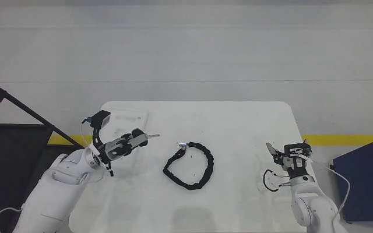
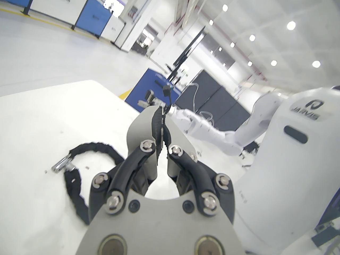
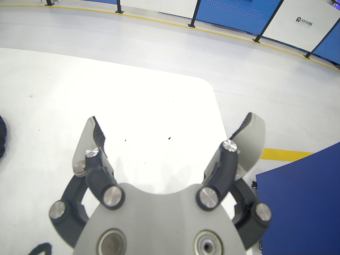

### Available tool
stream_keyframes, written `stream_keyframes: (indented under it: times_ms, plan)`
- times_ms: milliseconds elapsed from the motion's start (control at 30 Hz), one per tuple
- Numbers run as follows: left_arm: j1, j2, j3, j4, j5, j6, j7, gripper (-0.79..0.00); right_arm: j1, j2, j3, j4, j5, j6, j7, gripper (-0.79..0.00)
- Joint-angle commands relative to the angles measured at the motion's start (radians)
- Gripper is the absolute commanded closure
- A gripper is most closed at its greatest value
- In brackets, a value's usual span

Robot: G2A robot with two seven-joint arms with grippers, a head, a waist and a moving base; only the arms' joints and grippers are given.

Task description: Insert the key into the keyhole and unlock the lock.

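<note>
The lock [image 1: 189,166] — a floppy, likely weighty chain — lies at the middle of the table [image 1: 245,122]; steady it at its rigid metal head [image 1: 183,144]. The left gripper [image 2: 160,123] clamps the small, slick key [image 1: 152,136] near it; the right gripper [image 3: 170,123] stands wide, empty.

Black chain lock [image 1: 189,166] curled mid-table; key [image 1: 153,136] gripped in left claw [image 1: 143,137].

The key [image 1: 152,136] sticks out of the left gripper [image 1: 145,137] as a thin sliver, too small to tell its shape. In the left wrist view the pressed-together jaws hide it. The keyhole on the lock [image 1: 208,160] is too small to make out. That gripper's linkage covers part of the chain loop, and the right wrist view's edge cuts the lock [image 3: 2,134] off.
</note>
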Motion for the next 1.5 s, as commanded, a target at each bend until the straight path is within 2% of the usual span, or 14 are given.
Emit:
stream_keyframes:
  times_ms: [0, 67, 200, 367, 500, 667, 933, 1100, 1467]
  plan:
    - [-0.007, -0.003, 0.05, 0.002, -0.157, 0.004, -0.058, 0.0, 0.0, 0.0, 0.0, 0.0, 0.0, 0.0, 0.0, -0.785]
    - [-0.035, -0.004, 0.08, 0.061, -0.219, 0.036, -0.132, 0.0, 0.0, 0.0, 0.0, 0.0, 0.0, 0.0, 0.0, -0.785]
    - [-0.081, -0.018, 0.124, 0.146, -0.258, 0.049, -0.145, 0.0, 0.0, 0.0, 0.0, 0.0, 0.0, 0.0, 0.0, -0.785]
    - [-0.081, -0.018, 0.124, 0.146, -0.258, 0.049, -0.145, 0.0, 0.024, 0.002, 0.013, -0.008, -0.038, -0.004, 0.011, -0.785]
    - [-0.081, -0.018, 0.124, 0.146, -0.258, 0.049, -0.145, 0.0, 0.097, 0.014, -0.001, -0.05, -0.228, -0.088, 0.077, -0.785]
    - [-0.081, -0.018, 0.124, 0.146, -0.258, 0.049, -0.145, 0.0, 0.229, 0.018, -0.102, -0.099, -0.401, -0.212, 0.167, -0.785]
    - [-0.081, -0.018, 0.124, 0.146, -0.258, 0.049, -0.145, 0.0, 0.449, -0.005, -0.356, -0.028, -0.56, -0.324, 0.249, -0.785]
    - [-0.081, -0.018, 0.124, 0.146, -0.258, 0.049, -0.145, 0.0, 0.549, -0.024, -0.463, 0.059, -0.529, -0.441, 0.373, -0.785]
    - [-0.081, -0.018, 0.124, 0.146, -0.258, 0.049, -0.145, 0.0, 0.549, -0.024, -0.463, 0.059, -0.529, -0.441, 0.373, -0.785]
